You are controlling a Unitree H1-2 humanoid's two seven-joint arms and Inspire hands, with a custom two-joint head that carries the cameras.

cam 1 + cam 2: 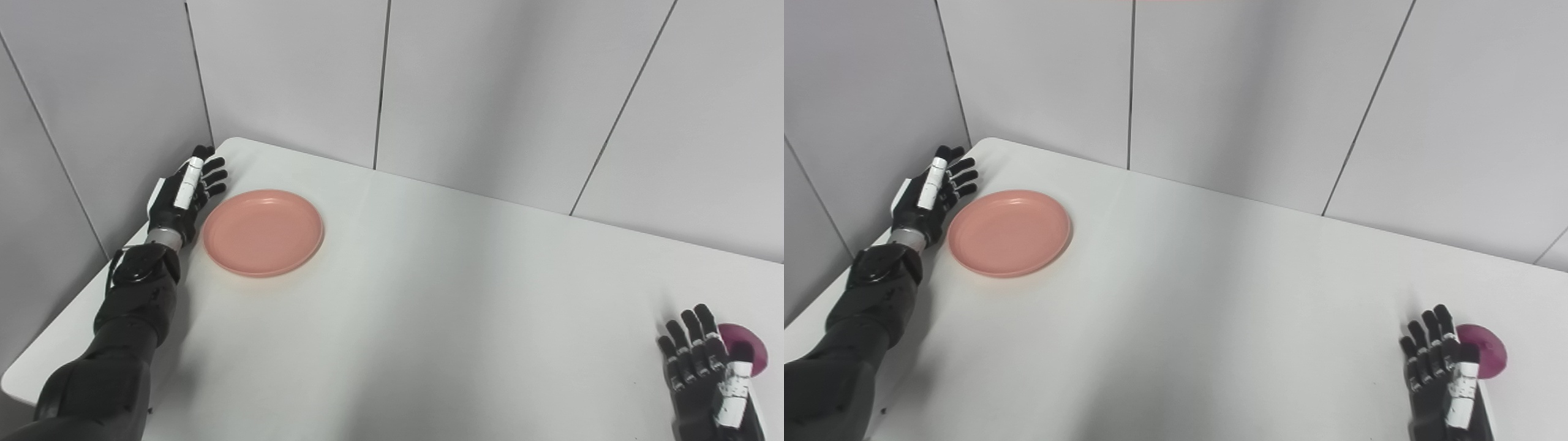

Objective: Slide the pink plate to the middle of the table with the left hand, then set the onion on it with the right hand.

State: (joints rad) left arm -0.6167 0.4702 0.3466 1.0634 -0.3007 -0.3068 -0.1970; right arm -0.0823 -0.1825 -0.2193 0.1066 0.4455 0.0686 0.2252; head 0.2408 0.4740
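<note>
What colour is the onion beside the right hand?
Purple-magenta; the onion shows best in the right eye view.

A pink plate point(263, 232) lies flat on the white table point(429, 306), near its far left corner. The left hand point(187, 193) rests just beside the plate's left rim, fingers spread and pointing away toward the wall, holding nothing; whether it touches the rim cannot be told. At the lower right edge, the right hand point(710, 373) lies with fingers apart and extended, empty. Just behind its fingertips sits a purple onion point(748, 350), partly hidden by the hand. Grey panelled walls point(490, 92) rise behind the table.
</note>
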